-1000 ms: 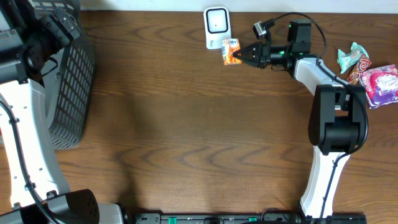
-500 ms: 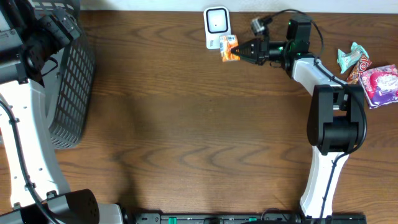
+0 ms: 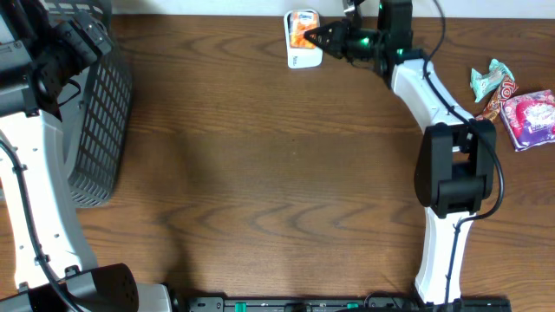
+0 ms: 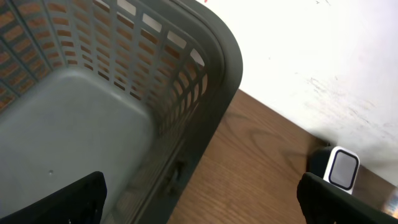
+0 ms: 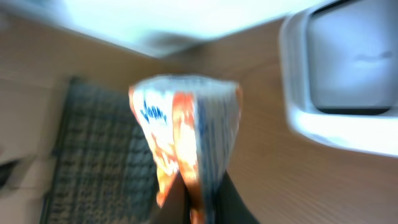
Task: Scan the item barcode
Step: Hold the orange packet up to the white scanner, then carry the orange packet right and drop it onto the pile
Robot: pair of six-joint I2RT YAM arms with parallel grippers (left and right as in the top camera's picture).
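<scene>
Overhead, right gripper (image 3: pixel 317 35) moved packet (image 3: pixel 300 29) over scanner (image 3: pixel 303 58)

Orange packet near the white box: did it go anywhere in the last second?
The right gripper, shut on the orange packet throughout, carried it left and toward the table's far edge. From above, it now covers part of the white scanner instead of sitting beside it. The basket and snacks stayed put.

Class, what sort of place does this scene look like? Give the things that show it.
Likely a mock shop checkout on a table: a white scanner, a snack packet held over it by the right gripper, wrapped snacks waiting, and a grey basket.
</scene>
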